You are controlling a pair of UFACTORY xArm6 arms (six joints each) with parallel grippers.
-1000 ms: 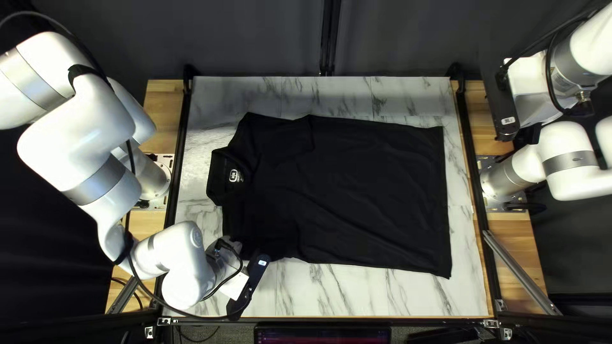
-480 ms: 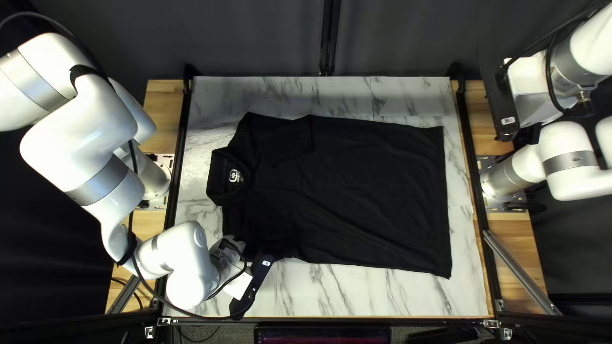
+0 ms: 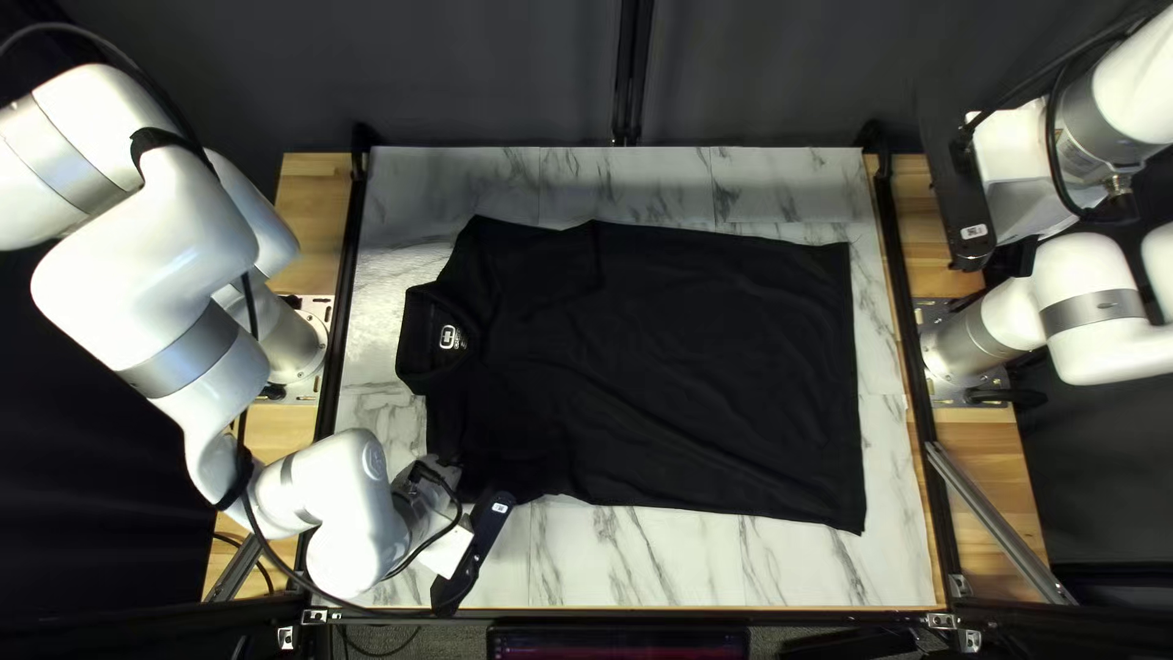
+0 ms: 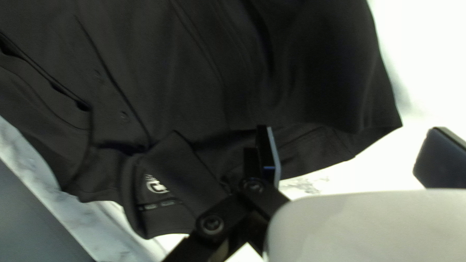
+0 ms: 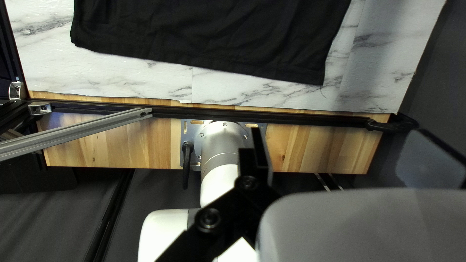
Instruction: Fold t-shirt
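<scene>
Got blk T-shirt (image 3: 697,367) laid out flat & unfolded on marble-look tabletop (image 3: 733,568), buttons up, w/ collar (image 3: 419,348) twd L arm's base (image 3: 293,340) & hem (image 3: 859,403) twd R arm's base (image 3: 965,342). Have L gripper (image 3: 474,553) spread wide by near-side sleeve (image 4: 340,145), gripping nothing, w/ one finger (image 4: 269,153) over cloth nr collar & other (image 4: 441,157) out over marble, can't tell whether touching cloth. Also have R gripper (image 3: 965,226) spread wide & holding nothing, at R of top L view, well apart from shirt, past tabletop's edge.
</scene>
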